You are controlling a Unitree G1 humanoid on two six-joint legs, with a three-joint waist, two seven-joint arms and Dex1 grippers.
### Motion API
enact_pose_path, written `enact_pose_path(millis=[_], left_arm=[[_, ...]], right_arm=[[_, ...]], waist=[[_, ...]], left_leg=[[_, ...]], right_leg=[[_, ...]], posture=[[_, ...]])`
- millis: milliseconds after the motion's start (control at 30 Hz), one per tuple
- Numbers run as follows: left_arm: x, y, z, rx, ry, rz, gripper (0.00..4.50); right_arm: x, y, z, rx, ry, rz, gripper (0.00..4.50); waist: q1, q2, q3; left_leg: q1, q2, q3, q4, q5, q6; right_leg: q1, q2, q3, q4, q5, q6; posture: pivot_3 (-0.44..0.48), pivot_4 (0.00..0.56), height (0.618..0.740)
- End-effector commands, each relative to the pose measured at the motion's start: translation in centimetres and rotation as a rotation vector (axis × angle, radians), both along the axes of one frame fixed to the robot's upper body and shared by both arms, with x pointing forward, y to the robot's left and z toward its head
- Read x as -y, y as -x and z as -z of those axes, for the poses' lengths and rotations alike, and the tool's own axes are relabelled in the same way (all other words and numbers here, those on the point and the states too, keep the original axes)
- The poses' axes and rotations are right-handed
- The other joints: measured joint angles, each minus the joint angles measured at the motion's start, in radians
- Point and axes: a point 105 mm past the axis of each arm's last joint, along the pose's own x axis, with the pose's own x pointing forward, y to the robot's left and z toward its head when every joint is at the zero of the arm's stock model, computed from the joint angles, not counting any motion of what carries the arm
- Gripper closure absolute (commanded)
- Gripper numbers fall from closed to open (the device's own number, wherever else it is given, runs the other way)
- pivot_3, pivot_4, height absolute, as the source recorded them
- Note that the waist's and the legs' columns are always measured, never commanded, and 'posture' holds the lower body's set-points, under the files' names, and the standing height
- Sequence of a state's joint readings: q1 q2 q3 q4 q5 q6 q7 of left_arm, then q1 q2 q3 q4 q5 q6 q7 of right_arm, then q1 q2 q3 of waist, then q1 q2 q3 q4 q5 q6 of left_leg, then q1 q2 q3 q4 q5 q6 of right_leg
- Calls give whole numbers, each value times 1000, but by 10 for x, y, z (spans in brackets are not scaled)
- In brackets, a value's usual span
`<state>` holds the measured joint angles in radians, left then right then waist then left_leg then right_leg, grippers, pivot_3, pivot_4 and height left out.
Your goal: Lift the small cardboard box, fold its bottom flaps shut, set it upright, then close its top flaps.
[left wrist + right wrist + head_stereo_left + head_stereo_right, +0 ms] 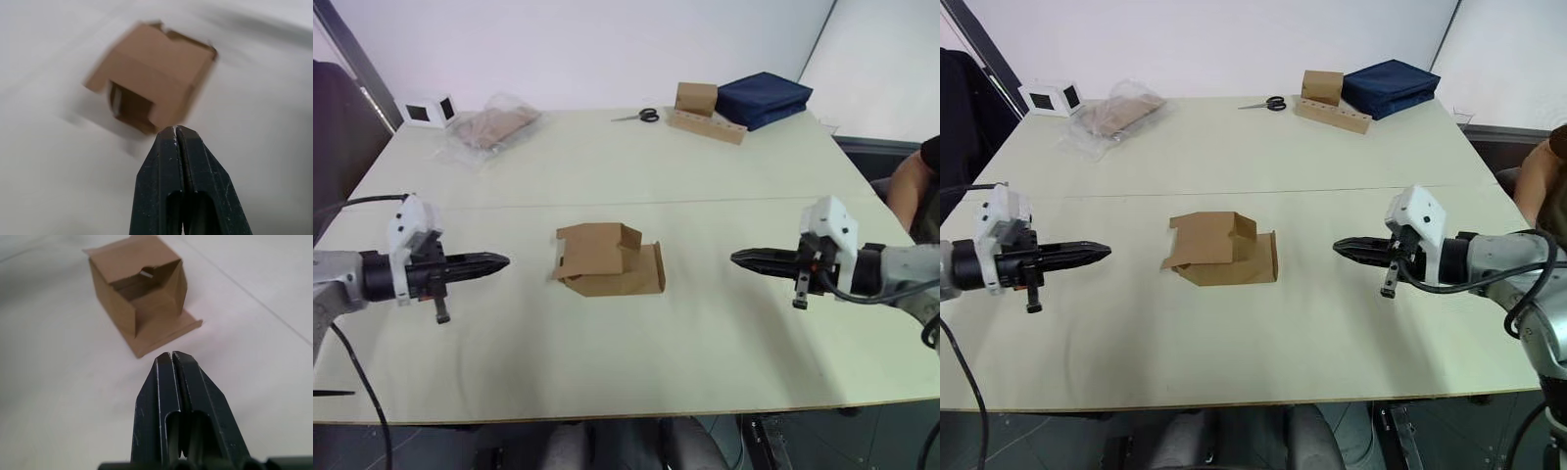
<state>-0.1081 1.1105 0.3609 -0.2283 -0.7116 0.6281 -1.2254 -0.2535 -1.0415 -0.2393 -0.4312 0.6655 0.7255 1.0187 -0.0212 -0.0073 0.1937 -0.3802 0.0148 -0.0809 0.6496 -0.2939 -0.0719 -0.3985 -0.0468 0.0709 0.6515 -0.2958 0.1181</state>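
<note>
Cardboard box [609, 259] empty, flaps open

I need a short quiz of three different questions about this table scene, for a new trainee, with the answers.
1. True or false: the left gripper holds the small cardboard box.
2. Which lies nearest the scissors? A) the plastic bag B) the tan box with the holed strip C) the white cube
3. Fill in: the fingers of the right gripper are ____.

Key: 1 false, it is apart from the box. 2 B. 3 shut.
</note>
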Motion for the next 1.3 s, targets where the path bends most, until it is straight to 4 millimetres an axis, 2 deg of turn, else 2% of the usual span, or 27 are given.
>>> enact_pose_path(millis=[33, 133, 367, 567, 867, 1133, 1267, 1300], left_arm=[[-1, 10, -9, 18, -14, 43, 4500], [-2, 9, -3, 21, -53, 30, 4500], [7, 10, -8, 38, -9, 37, 4500], [12, 9, -5, 27, -5, 24, 4500], [8, 7, -5, 1, -6, -17, 4500], [10, 5, -1, -69, 60, -45, 4500], [11, -9, 2, -156, 152, -68, 3424], [11, -15, 5, -176, 182, -72, 2940]], right_arm=[[-4, 5, -17, 57, 7, -37, 4500], [-8, 5, -16, 55, -1, -41, 4500], [-14, 7, -13, 48, 0, -53, 4500], [-18, 7, -14, 52, -14, -64, 4500], [-25, 10, -14, 65, -50, -65, 4500], [-31, 6, -13, 69, -62, -70, 4500], [-37, 3, -10, 67, -80, -73, 4500], [-38, 2, -9, 65, -89, -71, 4500]], waist=[[0, 0, 0], [1, 0, 0], [3, 0, 0], [0, 0, 0], [1, 0, 0], [0, 0, 0], [1, 0, 0], [2, 0, 0]], left_leg=[[-1, 1, 0, 0, 0, 0], [-4, 1, 0, 0, 0, 0], [-8, 1, 0, 2, 0, 0], [-8, 1, 0, 2, 0, 0], [-8, 1, 0, 3, 0, 0], [-8, 1, 0, 4, 0, 0], [-8, 1, -1, 5, 0, 0], [-8, 1, -1, 6, 0, 0]], right_leg=[[-1, 0, 0, 0, 0, 0], [-4, 0, 0, 0, 0, 0], [-7, 0, 0, 1, 0, 0], [-7, 0, -1, 1, 0, 0], [-7, 0, -1, 3, 0, 0], [-7, 0, 0, 4, 0, 0], [-7, 1, -1, 6, 0, 0], [-7, 1, -1, 6, 0, 0]], posture=[[0, 150, 740], [0, 150, 740], [0, 150, 740], [0, 150, 740], [0, 150, 740], [0, 150, 740], [0, 150, 740], [0, 150, 740]])
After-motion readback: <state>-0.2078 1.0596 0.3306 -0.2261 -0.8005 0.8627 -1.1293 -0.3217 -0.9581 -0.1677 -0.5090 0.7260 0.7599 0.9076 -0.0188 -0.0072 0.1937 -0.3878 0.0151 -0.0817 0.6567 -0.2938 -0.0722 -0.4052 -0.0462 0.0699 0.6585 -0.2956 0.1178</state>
